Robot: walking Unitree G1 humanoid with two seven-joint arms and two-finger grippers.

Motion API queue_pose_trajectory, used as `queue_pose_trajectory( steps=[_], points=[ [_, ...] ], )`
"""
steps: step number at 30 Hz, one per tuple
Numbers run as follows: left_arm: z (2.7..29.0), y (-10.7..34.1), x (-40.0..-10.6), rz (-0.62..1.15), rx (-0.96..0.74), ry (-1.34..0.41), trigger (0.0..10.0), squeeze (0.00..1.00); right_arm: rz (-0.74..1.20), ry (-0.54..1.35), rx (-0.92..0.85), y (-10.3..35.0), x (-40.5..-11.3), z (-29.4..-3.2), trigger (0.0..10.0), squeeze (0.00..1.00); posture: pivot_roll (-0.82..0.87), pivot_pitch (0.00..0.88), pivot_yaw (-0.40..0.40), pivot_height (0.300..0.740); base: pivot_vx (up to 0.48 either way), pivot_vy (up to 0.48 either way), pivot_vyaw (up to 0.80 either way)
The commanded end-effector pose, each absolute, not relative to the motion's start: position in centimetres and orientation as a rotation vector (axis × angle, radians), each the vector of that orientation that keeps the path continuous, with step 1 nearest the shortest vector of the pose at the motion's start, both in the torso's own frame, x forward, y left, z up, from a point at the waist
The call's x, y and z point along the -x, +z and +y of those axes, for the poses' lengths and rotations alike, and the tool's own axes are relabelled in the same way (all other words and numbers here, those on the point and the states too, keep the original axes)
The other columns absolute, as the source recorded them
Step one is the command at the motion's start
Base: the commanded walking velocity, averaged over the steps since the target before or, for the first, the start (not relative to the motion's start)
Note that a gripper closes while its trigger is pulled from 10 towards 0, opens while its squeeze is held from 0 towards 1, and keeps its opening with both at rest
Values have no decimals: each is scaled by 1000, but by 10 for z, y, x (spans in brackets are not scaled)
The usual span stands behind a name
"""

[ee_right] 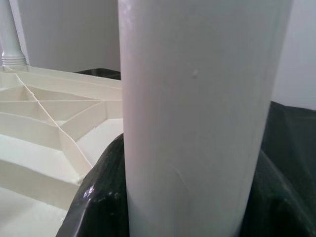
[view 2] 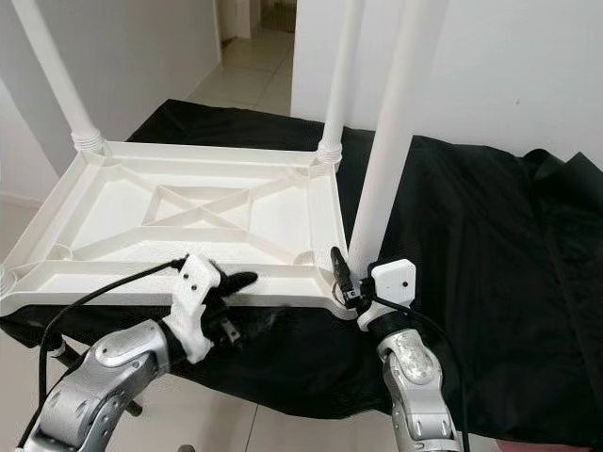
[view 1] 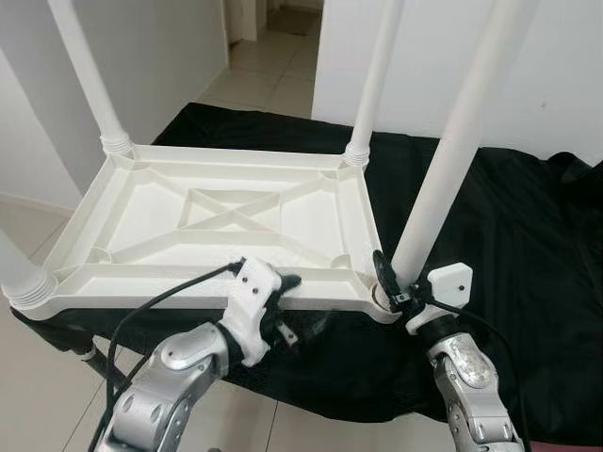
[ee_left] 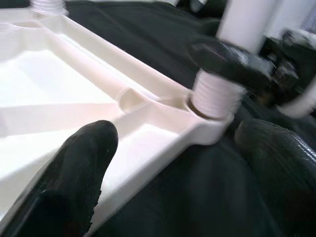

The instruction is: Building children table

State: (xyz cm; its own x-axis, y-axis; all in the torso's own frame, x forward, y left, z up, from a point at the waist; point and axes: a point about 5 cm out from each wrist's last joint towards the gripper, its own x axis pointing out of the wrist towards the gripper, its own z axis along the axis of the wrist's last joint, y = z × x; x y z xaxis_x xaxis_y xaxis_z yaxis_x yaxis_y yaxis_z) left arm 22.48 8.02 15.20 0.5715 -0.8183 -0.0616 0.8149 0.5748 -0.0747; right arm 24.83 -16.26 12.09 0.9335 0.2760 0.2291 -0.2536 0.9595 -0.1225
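Lying upside down on a black cloth [view 1: 528, 245], one white plastic tabletop [view 1: 226, 221] showed its ribbed underside, its long axis running from left to right along the cloth's near edge. Four white legs stood upright in its corner sockets: a far-left leg [view 1: 87, 71], a far-right leg [view 1: 377, 75], a near-left leg [view 1: 19, 273] cut off by the picture's edge, and a near-right leg [view 1: 452, 141] rising at a slight tilt. One crossed rib pattern marked the middle of the underside. No brand, label or writing could be read anywhere.

At the near-right corner the right gripper [view 1: 394, 282] was closed around the base of the near-right leg, just above its threaded collar, its black fingers [ee_right: 98, 197] wrapping the tube on both sides. Along the tabletop's near edge the left gripper [view 1: 283, 297] sat with its two fingers spread apart, one finger [ee_left: 74, 173] over the rim and the other beside it over the cloth, gripping nothing.
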Motion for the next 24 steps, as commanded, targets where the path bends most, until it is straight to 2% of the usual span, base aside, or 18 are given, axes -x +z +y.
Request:
queue_pose_trajectory(
  steps=[1,9,24],
  points=[
    [77,151,-230,106,42,-933,10000,0,-147,285,119,100,-243,-165,10000,0,-31,0,-36,740,0,0,0],
    [66,161,-242,96,71,-904,10000,0,-111,320,185,88,-245,-170,10000,0,-36,6,-23,740,0,0,0],
    [66,169,-249,50,61,-900,10000,0,-106,437,171,83,-245,-155,10000,0,-20,12,-24,740,0,0,0]
  ],
)
